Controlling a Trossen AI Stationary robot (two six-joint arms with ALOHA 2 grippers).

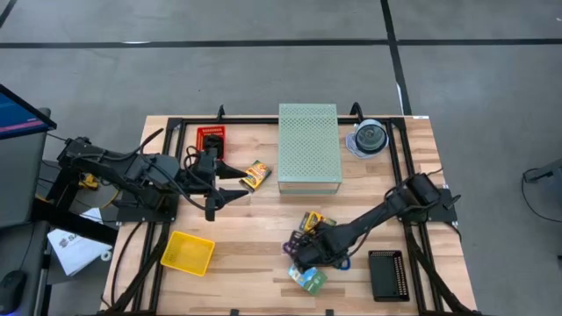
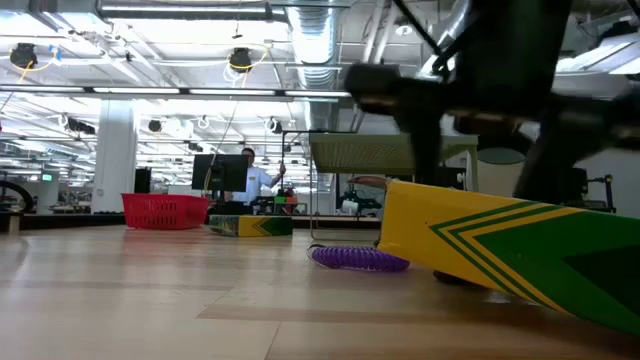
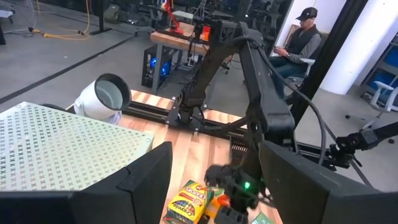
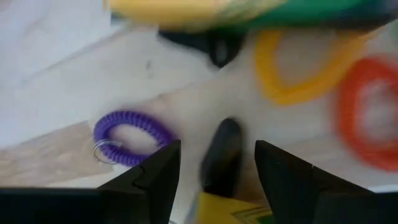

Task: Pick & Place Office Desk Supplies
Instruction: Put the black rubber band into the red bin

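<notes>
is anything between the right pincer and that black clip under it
Nothing visible. The right pincer is open with the black clip lying in the gap between its fingers. The purple coil lies off to one side, apart from the clip.

Between the spread fingers of the right gripper (image 4: 217, 171) lies a black clip (image 4: 222, 155). A purple coil loop (image 4: 127, 137) lies beside one finger. Ahead of the fingers are a yellow loop (image 4: 298, 68) and an orange loop (image 4: 367, 115).

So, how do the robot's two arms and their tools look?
Both arms, left and right, are dark with black cables along them. Each tool has two flat black fingers. A small green light glows on the right arm's wrist.
</notes>
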